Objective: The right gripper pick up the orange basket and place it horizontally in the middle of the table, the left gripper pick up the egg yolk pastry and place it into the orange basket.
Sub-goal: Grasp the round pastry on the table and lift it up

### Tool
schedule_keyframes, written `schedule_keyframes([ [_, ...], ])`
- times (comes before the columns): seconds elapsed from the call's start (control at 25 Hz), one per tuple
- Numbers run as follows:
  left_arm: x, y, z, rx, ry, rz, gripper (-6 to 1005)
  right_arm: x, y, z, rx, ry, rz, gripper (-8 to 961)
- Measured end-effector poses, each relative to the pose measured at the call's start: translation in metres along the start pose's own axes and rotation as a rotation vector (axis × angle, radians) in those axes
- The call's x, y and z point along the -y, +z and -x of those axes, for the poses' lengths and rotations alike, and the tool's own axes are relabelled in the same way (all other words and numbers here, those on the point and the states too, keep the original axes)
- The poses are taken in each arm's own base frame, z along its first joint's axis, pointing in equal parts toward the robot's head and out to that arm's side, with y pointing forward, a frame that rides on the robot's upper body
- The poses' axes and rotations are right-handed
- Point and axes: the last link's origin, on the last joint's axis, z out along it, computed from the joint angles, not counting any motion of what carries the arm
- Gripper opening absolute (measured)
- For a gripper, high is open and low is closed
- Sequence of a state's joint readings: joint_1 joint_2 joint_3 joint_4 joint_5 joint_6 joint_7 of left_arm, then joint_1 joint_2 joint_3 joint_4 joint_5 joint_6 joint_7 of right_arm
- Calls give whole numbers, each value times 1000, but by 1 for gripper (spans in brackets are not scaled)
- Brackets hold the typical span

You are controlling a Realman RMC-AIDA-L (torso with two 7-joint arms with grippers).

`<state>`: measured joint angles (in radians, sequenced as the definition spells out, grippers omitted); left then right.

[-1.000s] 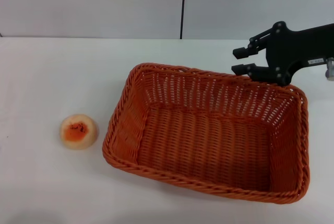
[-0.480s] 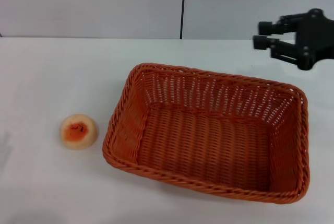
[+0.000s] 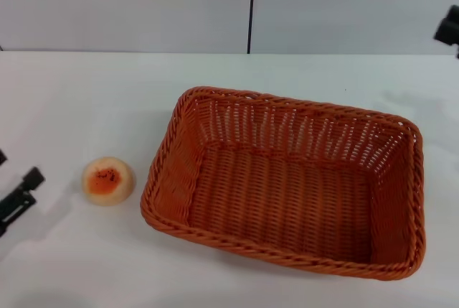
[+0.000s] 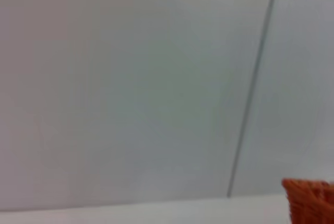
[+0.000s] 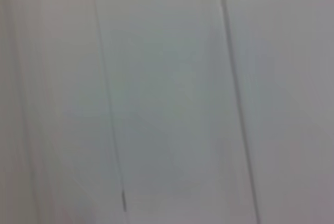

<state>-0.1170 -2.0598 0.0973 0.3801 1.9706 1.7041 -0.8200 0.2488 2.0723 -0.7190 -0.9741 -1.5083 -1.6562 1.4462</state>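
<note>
Two grippers flank your scene, both at the edges of the head view. Left of the egg yolk pastry (image 3: 108, 181), the left gripper (image 3: 16, 204) shows only as dark fingertips low over the table (image 3: 64, 100); you cannot tell whether its fingers are apart or together. The pastry sits just left of the orange basket (image 3: 287, 179), apart from its rim. The basket lies flat and lengthwise, empty, near mid-table. Far right of the basket, only a corner of the right gripper (image 3: 450, 29) shows, its state unreadable.

Watch the approach: coming in this low from the side, the left fingers could nudge the round pastry so it rolls against the basket wall, or pinch and crush it.

Compared with half a second ago, the right gripper has retreated from above the basket's far right corner, and the left gripper has newly entered; basket and pastry have not moved.
</note>
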Motion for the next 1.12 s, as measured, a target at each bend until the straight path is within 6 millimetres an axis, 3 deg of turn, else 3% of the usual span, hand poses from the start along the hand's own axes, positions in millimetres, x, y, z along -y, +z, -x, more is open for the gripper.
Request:
schedule_keyframes([
  [0.28, -1, 26, 8, 101, 21, 77, 647, 2, -20, -7, 78, 60, -47, 284],
  [0.32, -5, 42, 14, 168, 25, 137, 646, 2, -21, -8, 82, 67, -51, 284],
  [0.52, -13, 55, 21, 209, 19, 184, 642, 2, -22, -9, 88, 73, -55, 284],
  [1.12, -33, 73, 35, 240, 17, 254, 629, 0, -26, -8, 140, 97, -52, 283],
])
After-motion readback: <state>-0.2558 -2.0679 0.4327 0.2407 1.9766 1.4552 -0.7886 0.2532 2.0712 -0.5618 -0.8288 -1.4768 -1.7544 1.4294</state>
